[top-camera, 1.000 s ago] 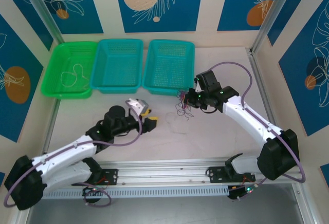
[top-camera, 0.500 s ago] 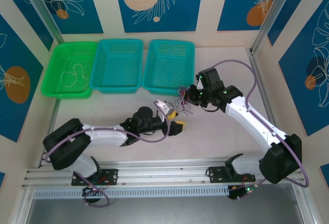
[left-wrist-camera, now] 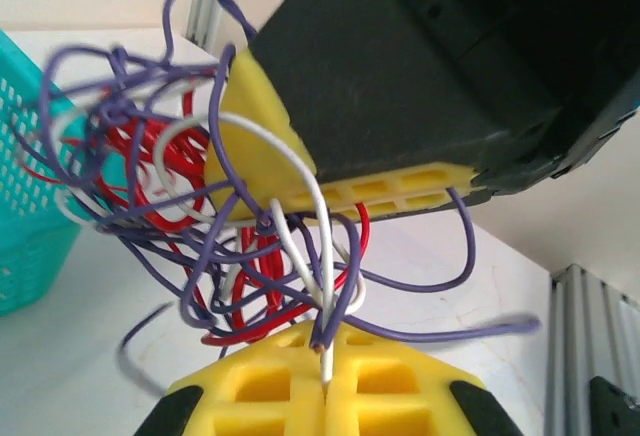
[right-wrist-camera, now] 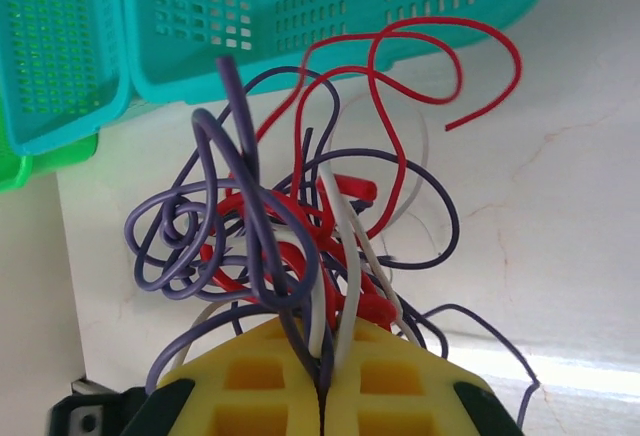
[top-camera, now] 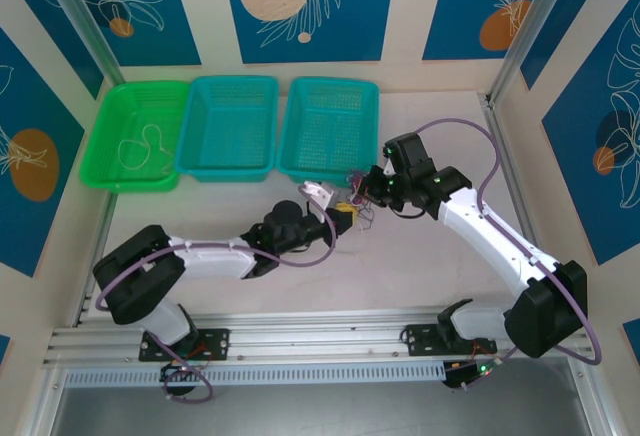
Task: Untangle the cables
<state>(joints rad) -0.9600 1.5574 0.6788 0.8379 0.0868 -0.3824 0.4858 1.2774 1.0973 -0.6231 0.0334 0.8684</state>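
The cables (top-camera: 360,208) are a small tangle of thin red, purple and white wires hanging well above the table, in front of the right teal basket. My right gripper (top-camera: 368,192) holds the bundle from the right; in its wrist view the yellow jaws (right-wrist-camera: 322,344) are shut on several purple and white strands of the cables (right-wrist-camera: 290,236). My left gripper (top-camera: 343,213) has come in from the left. Its yellow jaws (left-wrist-camera: 326,344) are shut on the end of one white wire (left-wrist-camera: 322,286), with a purple wire end resting beside it. The right gripper's yellow finger (left-wrist-camera: 262,156) sits in among the cables (left-wrist-camera: 180,206).
Three baskets line the back: a green basket (top-camera: 112,161) with a whitish wire (top-camera: 148,142) in it, a middle teal basket (top-camera: 232,126) and a right teal basket (top-camera: 330,128), close behind the tangle (right-wrist-camera: 300,16). The pale table (top-camera: 420,266) extends in front.
My left arm has swung right and forward to the tangle, and its jaws have gone from open to shut on a white wire. The right gripper has lifted the bundle slightly.
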